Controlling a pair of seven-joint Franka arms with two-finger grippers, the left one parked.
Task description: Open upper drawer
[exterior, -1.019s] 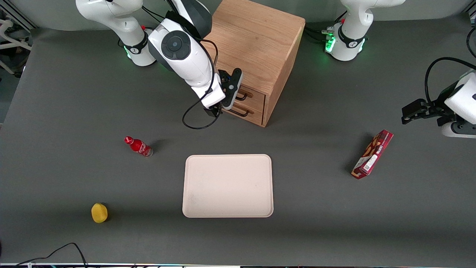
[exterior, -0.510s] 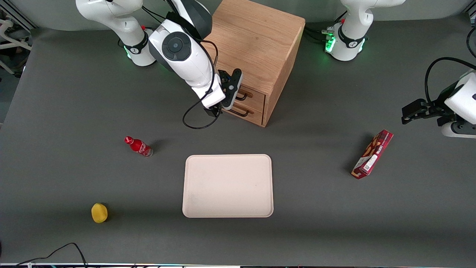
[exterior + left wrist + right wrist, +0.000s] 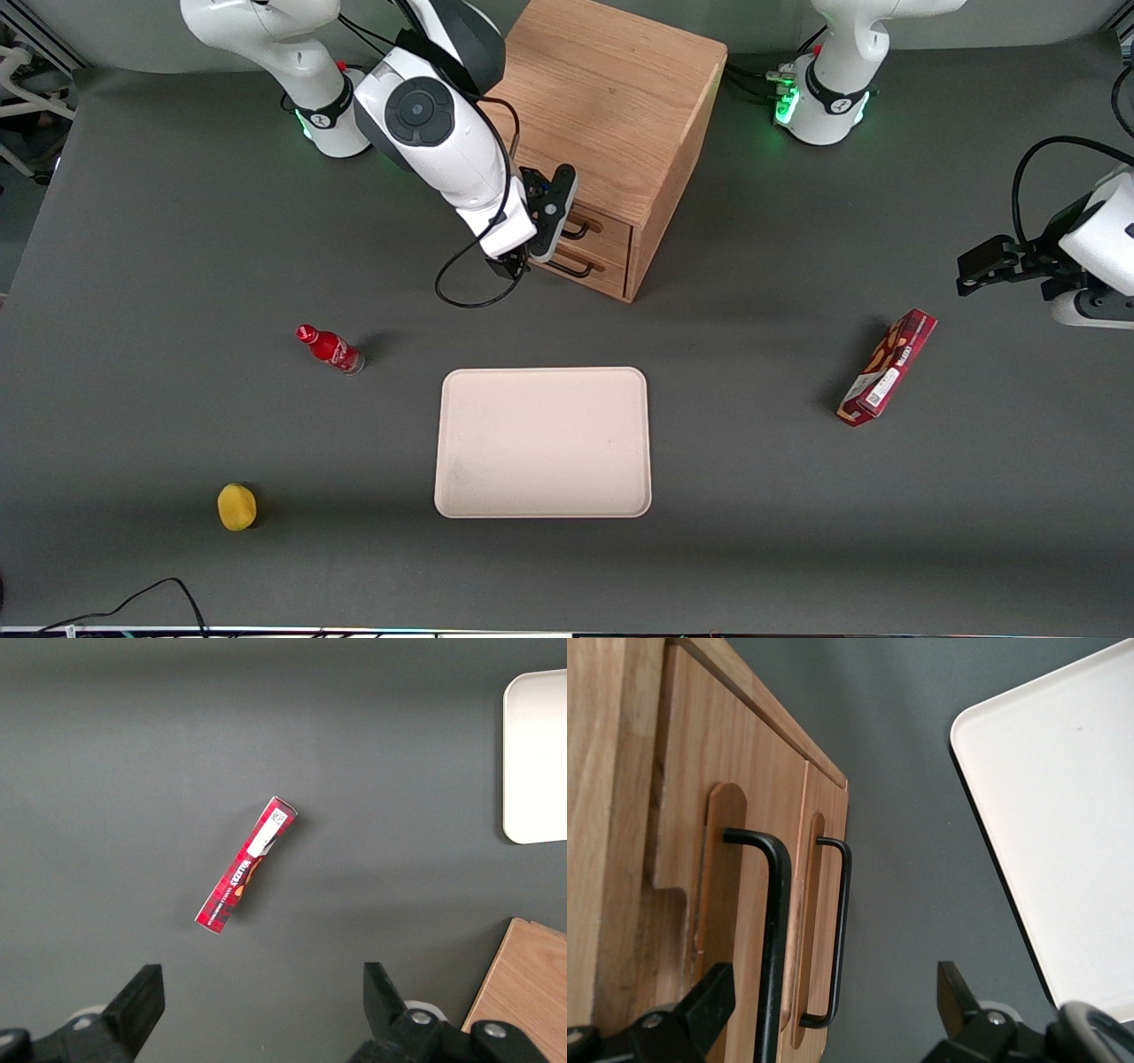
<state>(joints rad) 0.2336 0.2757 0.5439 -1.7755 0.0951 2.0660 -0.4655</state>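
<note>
Desk surface is dark grey and carries, nearest the front camera, one yellow lemon toward the working arm's end. One cream tray lies flat near the middle, a little farther from the camera than the lemon. One red snack box lies toward the parked arm's end, well apart from the tray. One small red bottle stands upright toward the working arm's end, farther from the camera than the lemon.

Farther still stands one oak cabinet with two drawers, each bearing one black wire handle. The upper drawer sits above the lower drawer; in the front view both fronts look flush with the cabinet face, so the upper drawer reads as closed.

One gripper is at work, just in front of the drawer fronts at the level of the upper drawer. In the right wrist view its two fingers are spread wide, and the upper drawer's handle runs down between them, near one finger. Whether that finger touches the bar cannot be told. The lower drawer's handle also lies within the gap, clear of both fingers.
</note>
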